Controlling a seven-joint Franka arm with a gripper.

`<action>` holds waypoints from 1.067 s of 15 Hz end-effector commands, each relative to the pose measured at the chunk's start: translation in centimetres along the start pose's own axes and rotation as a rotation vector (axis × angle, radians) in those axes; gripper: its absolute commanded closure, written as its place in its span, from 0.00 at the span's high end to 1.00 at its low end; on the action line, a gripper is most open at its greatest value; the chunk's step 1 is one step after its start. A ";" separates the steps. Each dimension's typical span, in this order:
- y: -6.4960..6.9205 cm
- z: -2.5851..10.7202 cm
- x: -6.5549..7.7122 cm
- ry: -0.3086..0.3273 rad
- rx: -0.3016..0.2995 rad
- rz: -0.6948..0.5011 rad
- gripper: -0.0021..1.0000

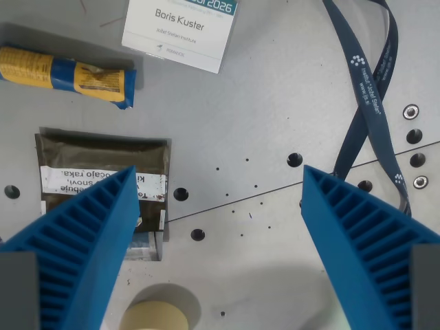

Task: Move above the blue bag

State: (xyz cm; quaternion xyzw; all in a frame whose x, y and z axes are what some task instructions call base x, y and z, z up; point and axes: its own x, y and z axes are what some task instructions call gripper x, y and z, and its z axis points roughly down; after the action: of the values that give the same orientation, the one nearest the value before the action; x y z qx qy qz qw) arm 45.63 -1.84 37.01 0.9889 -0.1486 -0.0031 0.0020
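A rolled blue bag with a yellow paper label (65,74) lies on the grey table at the upper part of the wrist view's left. My gripper (218,177) is open and empty. Its two blue ribbed fingers (82,240) rise from the bottom corners of the view. The gripper hangs over bare table, below and toward the wrist view's right of the blue bag, well apart from it. The left finger covers part of a dark brown pouch (103,161) that lies just below the bag.
A white name badge (182,31) lies at the top centre. Its dark blue lanyard (375,82) runs down the wrist view's right. A cream round object (155,317) sits at the bottom edge. The metal table (261,103) has bolt holes.
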 end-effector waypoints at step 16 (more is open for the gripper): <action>-1.3 1.9 0.0 0.032 0.020 -0.287 1.00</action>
State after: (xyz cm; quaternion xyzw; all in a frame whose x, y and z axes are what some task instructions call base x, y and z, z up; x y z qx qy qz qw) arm 46.14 -0.80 35.56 0.9954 -0.0952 -0.0115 0.0026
